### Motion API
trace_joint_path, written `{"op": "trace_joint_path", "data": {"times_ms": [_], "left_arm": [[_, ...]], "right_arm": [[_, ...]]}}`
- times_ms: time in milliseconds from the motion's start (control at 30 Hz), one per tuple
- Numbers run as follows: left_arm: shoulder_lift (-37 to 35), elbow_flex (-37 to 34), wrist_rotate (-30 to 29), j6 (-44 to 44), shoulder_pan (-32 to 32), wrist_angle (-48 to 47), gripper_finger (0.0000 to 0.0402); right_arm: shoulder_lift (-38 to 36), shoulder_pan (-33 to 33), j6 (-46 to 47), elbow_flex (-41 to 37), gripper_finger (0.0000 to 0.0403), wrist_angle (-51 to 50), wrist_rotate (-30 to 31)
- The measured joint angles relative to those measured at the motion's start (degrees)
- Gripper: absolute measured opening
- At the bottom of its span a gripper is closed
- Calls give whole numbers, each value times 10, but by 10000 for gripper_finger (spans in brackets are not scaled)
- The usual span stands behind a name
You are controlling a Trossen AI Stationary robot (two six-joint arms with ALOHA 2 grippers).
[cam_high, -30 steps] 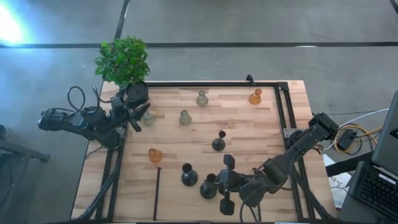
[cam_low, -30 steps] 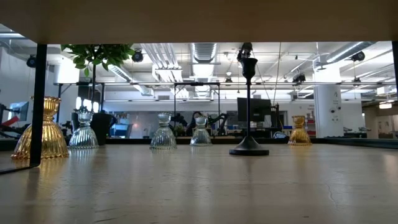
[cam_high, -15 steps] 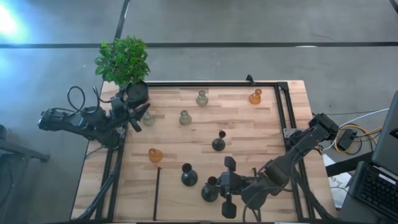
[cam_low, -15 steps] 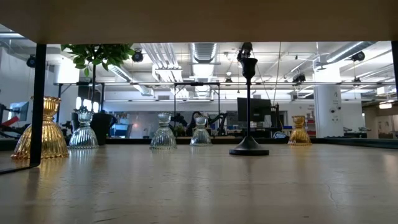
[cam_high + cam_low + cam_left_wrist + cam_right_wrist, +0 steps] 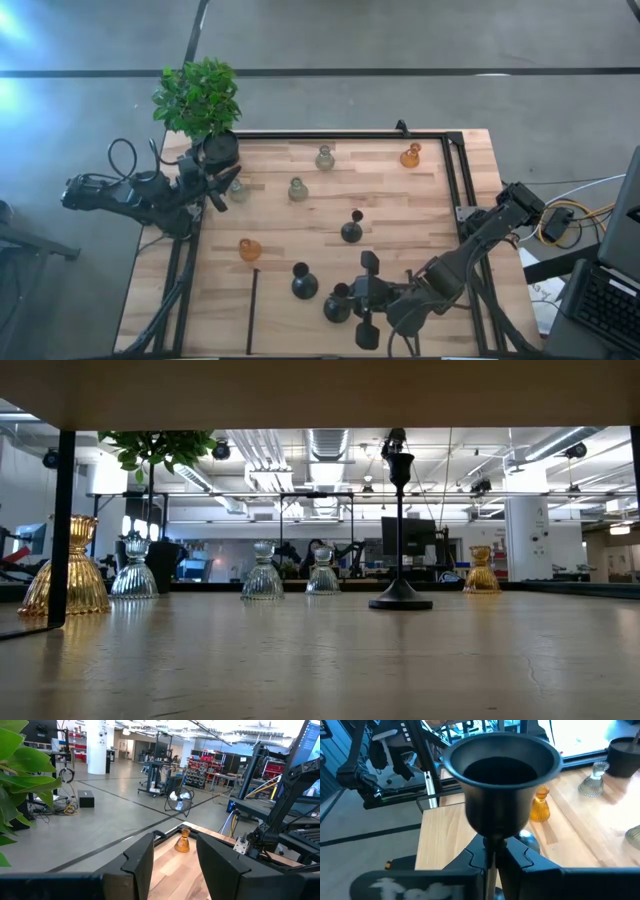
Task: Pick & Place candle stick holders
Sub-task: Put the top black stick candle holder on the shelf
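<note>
Several candle stick holders stand on the wooden table: pale green-grey ones, amber ones and black ones. Near the table's front edge, my right gripper is shut on another black candle stick holder, whose wide cup fills the right wrist view. My left gripper waits open at the table's far left beside the plant pot, nothing between its fingers; the far amber holder shows beyond them. My right gripper pinches the black holder's narrow neck, just under the cup, between its two fingers. The fingers come from the table's right, slanting a little downward, and lie across the neck. The cup stands upright above them. The fingers hide the base, so I cannot tell whether it rests on the table.
A black pot with a green plant stands at the far left corner. A black metal frame runs along the table's far edge and down both sides. A thin black bar lies near the front left. Bare wood shows at the middle right.
</note>
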Motion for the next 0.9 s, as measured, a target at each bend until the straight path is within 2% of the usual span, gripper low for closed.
{"op": "trace_joint_path", "data": {"times_ms": [900], "left_arm": [[0,0,0,0,0,-1,154]], "right_arm": [[0,0,8,-2,204,-30,-14]]}}
